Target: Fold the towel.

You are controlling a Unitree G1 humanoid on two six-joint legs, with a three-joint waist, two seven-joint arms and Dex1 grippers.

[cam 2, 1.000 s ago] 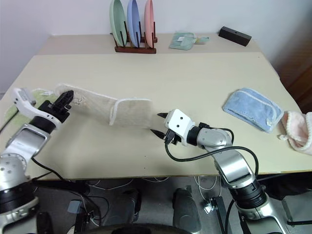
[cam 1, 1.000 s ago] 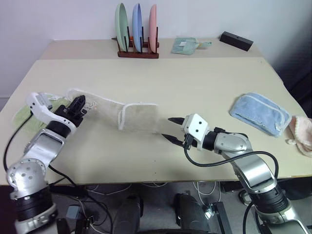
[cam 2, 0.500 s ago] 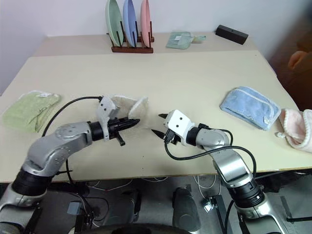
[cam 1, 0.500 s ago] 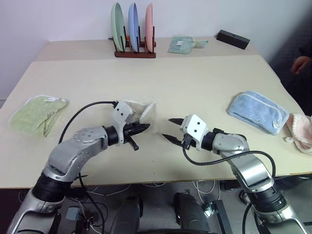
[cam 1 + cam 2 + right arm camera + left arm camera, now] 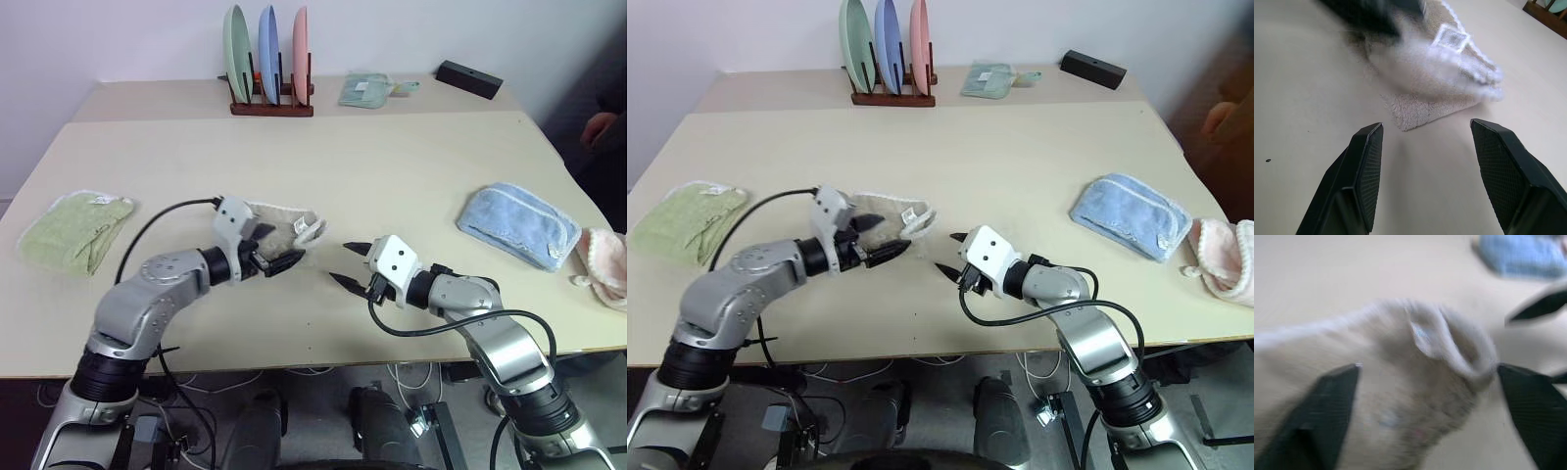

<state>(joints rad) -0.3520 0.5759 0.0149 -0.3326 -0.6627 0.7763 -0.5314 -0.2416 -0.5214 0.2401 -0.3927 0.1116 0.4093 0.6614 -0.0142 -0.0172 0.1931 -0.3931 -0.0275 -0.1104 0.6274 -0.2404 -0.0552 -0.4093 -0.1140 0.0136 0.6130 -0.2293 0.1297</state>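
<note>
Beige terry, white-corded at the edge, the towel (image 5: 282,227) lies bunched in a soft heap near the middle of the table (image 5: 392,166), a white tag showing at the corner turned toward the right gripper (image 5: 351,263). One end is doubled over the rest, so a first fold looks made, but the pile is lumpy and uneven, not flat; squaring the layers and any further fold seem left to do. The left gripper (image 5: 277,255) hangs right over the towel's near edge with its black fingers spread wide on either side of the pile, pinching nothing. The right gripper waits just beside the towel's tag corner, jaws parted and empty. Well apart from the towel lie a rumpled light green towel (image 5: 69,227) on one side and a plump folded light blue towel (image 5: 519,227) on the other. Far behind the towel stands a wooden rack of plates (image 5: 272,61).
</note>
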